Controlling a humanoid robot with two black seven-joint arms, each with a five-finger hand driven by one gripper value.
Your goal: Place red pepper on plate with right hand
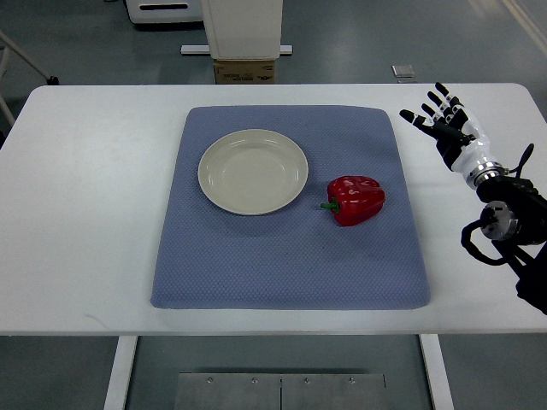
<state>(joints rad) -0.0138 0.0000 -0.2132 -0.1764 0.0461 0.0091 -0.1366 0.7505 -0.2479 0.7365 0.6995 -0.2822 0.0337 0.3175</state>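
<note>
I see right hand (444,124) fingers spread, empty, over table (85,213) right of mat (282,256); red pepper (356,200) on mat beside plate (253,171), not touching.

The right robot hand (444,126) has black fingers, white knuckle plates, a metallic wrist and black cables.

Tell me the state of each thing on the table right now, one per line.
Red pepper: lying on its side on the mat, right of the plate, not held.
Plate: empty, upright on the mat.
Mat: flat on the table.
Right hand: open, fingers spread, over the table's right edge, apart from the pepper.
</note>
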